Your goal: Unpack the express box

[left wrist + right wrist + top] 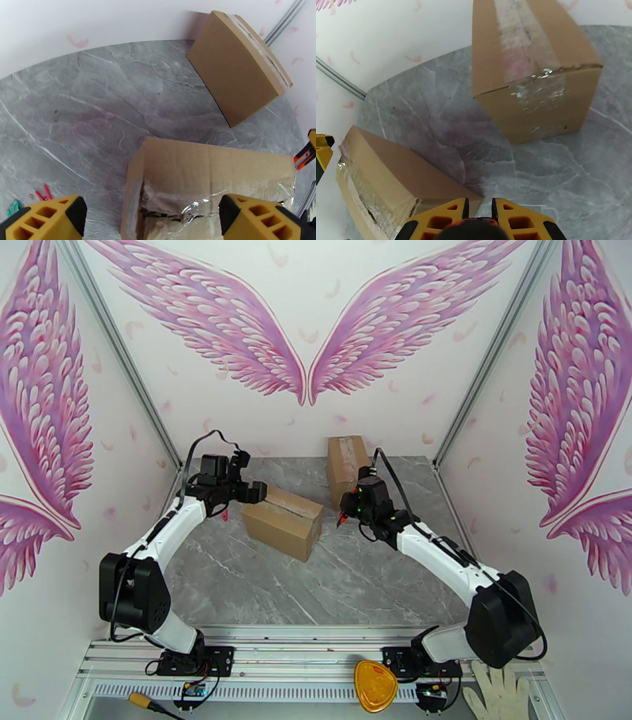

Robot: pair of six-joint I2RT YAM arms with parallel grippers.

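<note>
Left tool is hanging wide open, empty, straddling the torn taped end of the express box lying on the counter; it should be pinning that end steady before any slitting. Right tool, just right of that box, is pinching near-shut on an apparent cutter, blade and box contents being hidden.
</note>
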